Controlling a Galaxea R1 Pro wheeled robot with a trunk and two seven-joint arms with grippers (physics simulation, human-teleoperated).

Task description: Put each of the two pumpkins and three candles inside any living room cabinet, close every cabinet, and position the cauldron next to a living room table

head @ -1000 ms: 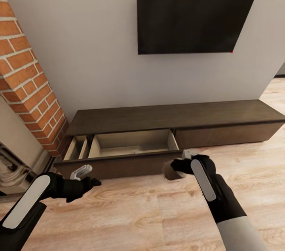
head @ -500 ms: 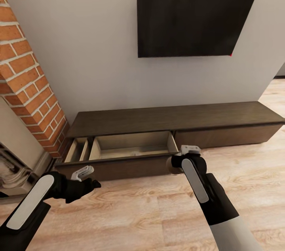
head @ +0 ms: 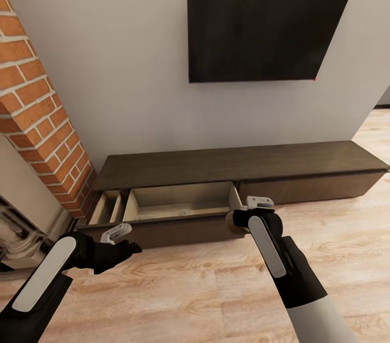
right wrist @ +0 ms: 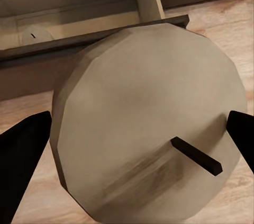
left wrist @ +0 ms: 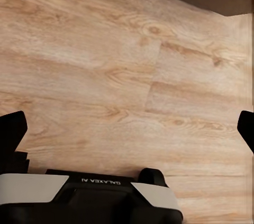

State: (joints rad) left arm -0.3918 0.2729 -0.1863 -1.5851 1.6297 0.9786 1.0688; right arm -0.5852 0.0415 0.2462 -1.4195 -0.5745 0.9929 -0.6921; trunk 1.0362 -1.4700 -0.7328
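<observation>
A: Candle position?
B: Clamped in the right gripper jaws, just before the cabinet's open drawer.
A: Left gripper?
B: Jaws apart, above the floor.

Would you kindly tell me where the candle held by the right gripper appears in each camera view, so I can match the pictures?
Head view: the candle is a beige stub at the right gripper, by the open drawer's front right corner.
Right wrist view: the candle sits large at centre between the fingers, wick end facing the camera.
Left wrist view: wooden floor, no candle.
Shared landmark: the open drawer, seen beyond the candle in the right wrist view.
</observation>
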